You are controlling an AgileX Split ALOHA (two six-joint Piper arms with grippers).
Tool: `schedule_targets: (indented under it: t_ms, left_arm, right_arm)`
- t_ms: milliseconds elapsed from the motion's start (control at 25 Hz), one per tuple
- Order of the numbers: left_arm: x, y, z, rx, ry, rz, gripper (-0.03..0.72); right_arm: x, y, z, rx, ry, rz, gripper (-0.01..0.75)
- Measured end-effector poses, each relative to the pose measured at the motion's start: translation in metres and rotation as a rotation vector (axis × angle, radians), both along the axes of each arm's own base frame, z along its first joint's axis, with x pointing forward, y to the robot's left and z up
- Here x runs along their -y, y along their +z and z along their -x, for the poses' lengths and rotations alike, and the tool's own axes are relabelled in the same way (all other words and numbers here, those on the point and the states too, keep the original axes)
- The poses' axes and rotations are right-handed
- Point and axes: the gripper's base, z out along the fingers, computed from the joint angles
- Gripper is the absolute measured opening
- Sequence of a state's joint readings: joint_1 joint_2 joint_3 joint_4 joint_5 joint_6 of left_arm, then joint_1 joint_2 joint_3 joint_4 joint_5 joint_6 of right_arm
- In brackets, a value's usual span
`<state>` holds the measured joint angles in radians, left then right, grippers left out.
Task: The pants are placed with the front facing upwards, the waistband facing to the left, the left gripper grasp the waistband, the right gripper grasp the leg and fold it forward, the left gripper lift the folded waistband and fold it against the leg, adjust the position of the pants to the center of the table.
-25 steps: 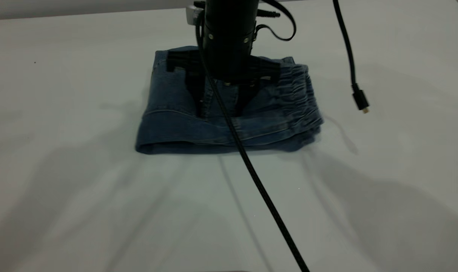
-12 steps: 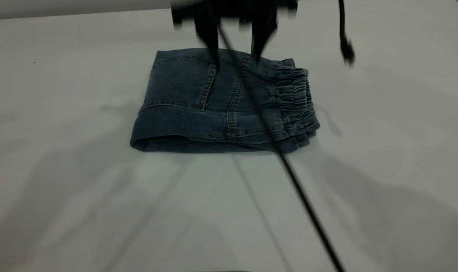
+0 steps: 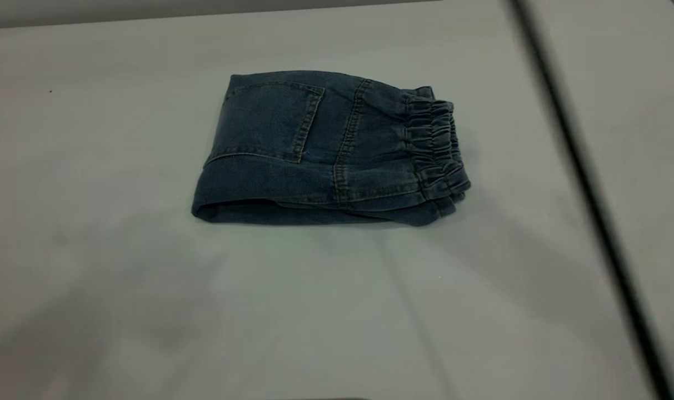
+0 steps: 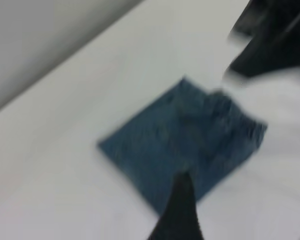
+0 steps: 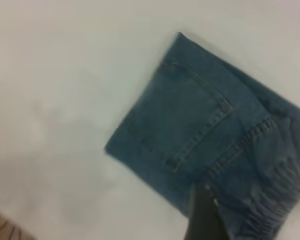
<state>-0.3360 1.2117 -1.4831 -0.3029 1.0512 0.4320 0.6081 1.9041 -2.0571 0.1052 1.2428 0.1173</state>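
Pants folded, looks basically done

The pants (image 3: pixel 325 150) sit in a neat folded bundle mid-worktop (image 3: pixel 120 305), waistband (image 3: pixel 434 150) at the right edge. Nothing's holding them; the left gripper's open, can't tell the right one's state. Maybe just a centering nudge left.

Folded pants (image 5: pixel 190 125) lie flat on the bench (image 5: pixel 65 75), pocket (image 5: pixel 182 117) uppermost, waistband (image 5: pixel 275 205) at 4 o'clock.
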Motion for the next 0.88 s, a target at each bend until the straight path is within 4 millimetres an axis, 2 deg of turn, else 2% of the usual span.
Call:
schedule_targets:
  t_ms: [80,200,280,400,480,600,760,880]
  left_arm:
    - [-0.008,0.002,0.016,-0.046,0.019,-0.030,0.580]
    - [-0.015,0.008,0.030,-0.049,0.049,-0.028,0.580]
    - [-0.016,0.010,0.034,-0.049,0.066,-0.010,0.580]
    - [-0.017,0.001,0.036,-0.093,0.089,0.003,0.580]
    - [-0.017,-0.013,0.038,-0.141,0.100,-0.003,0.580]
    - [-0.019,-0.043,0.041,-0.235,0.109,-0.033,0.580]
    - [-0.022,-0.091,0.053,-0.378,0.112,-0.075,0.580]
    - [-0.026,-0.124,0.065,-0.470,0.114,-0.108,0.580]
  right_arm:
    - [0.018,0.024,0.026,0.041,0.032,-0.006,0.385]
    - [0.044,0.045,0.064,0.079,0.062,-0.007,0.385]
    - [0.063,0.049,0.091,0.082,0.068,0.002,0.385]
    - [0.096,0.052,0.135,0.107,0.067,0.012,0.385]
    - [0.117,0.045,0.162,0.114,0.065,0.026,0.385]
    - [0.146,0.023,0.203,0.105,0.065,0.043,0.385]
    - [0.181,-0.024,0.250,0.108,0.049,0.055,0.385]
    - [0.196,-0.059,0.271,0.137,0.013,0.017,0.385]
